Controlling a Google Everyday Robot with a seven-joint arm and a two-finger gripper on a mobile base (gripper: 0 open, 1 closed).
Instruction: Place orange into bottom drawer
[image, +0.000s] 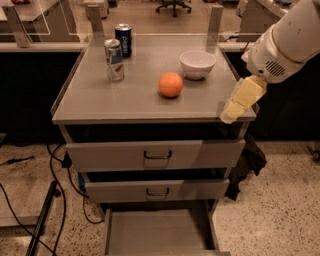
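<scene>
The orange (171, 84) sits on the grey cabinet top (100, 100), just in front and left of a white bowl (198, 64). The bottom drawer (159, 232) is pulled out at the foot of the cabinet, its flat grey floor bare. My gripper (235, 106) hangs from the white arm (285, 40) over the cabinet's front right corner, to the right of the orange and apart from it.
Two drink cans (114, 60) (123, 40) stand at the back left of the cabinet top. The two upper drawers (157, 155) (157, 191) with loop handles are slightly ajar. Cables (55, 175) lie on the floor at the left; a dark cloth (246, 165) hangs at the right.
</scene>
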